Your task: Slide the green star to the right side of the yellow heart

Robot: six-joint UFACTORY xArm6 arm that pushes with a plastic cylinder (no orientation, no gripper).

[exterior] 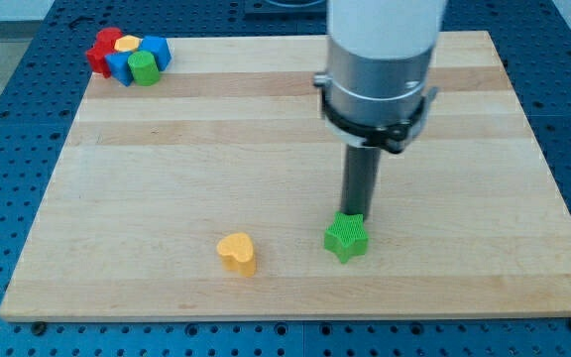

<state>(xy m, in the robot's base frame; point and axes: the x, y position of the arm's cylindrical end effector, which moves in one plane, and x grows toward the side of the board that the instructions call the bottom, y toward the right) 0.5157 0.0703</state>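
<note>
The green star (346, 238) lies on the wooden board (167, 169) near the view's bottom, a little right of centre. The yellow heart (237, 253) lies to its left, about a hundred pixels away and slightly lower. My tip (356, 214) stands just behind the green star, at its upper right edge, touching or almost touching it. The arm's grey body rises above it to the view's top.
A tight cluster of blocks sits at the board's top left corner: two red blocks (100, 50), a yellow block (127, 44), a green block (145, 67) and blue blocks (157, 51). Blue perforated table surrounds the board.
</note>
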